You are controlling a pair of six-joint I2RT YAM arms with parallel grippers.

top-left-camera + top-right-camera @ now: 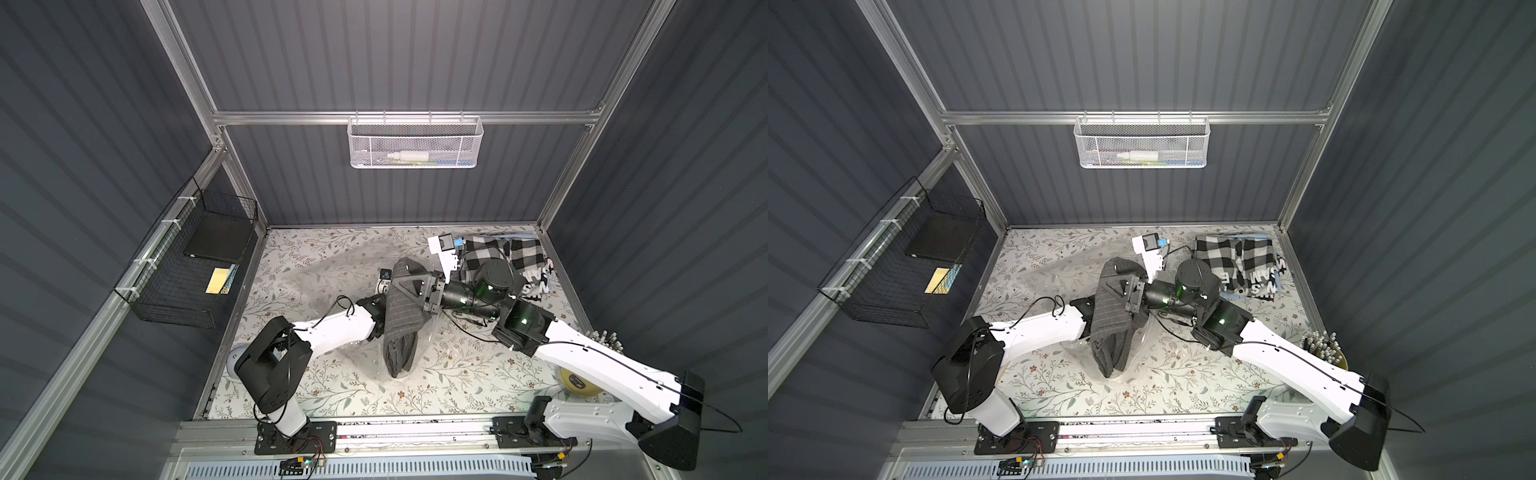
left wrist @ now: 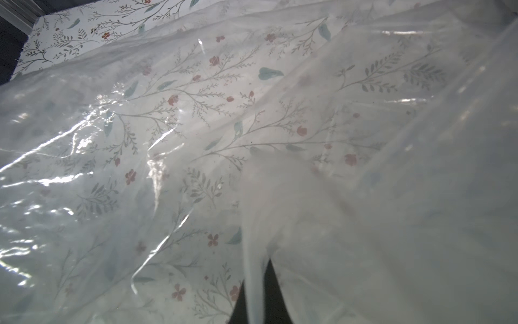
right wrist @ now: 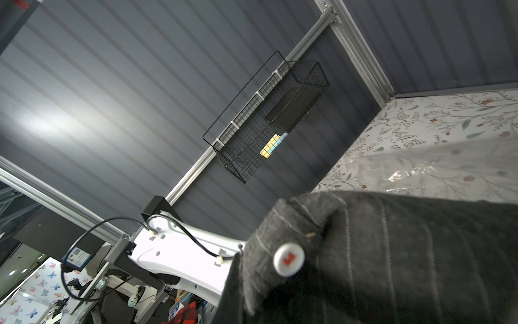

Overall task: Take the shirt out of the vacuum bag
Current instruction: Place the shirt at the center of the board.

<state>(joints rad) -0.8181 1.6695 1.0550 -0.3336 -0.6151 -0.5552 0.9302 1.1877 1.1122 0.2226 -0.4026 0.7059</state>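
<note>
shirt [image 1: 405, 320] dark grey with thin pale pinstripes; its button [image 3: 288, 259] white with a red mark. vacuum bag [image 2: 117, 174] clear, bright white glints, counter print shows through. counter [image 1: 332, 399] white with grey twigs, teal leaves, small red-brown flowers. folded cloth [image 1: 482, 249] black-and-white check; another cloth [image 1: 543, 284] black with white letters. side basket [image 1: 174, 286] black wire, yellow card [image 1: 217, 280] in it. back basket [image 1: 413, 143] white mesh. walls [image 1: 415, 62] dark blue-grey, ribbed. arms [image 1: 336, 328] white, black joints.

Two arms [image 1: 332, 328] [image 1: 602, 357], two baskets [image 1: 361, 143] [image 1: 174, 299], one vacuum bag [image 1: 332, 266], one grey shirt [image 1: 401, 316].
</note>
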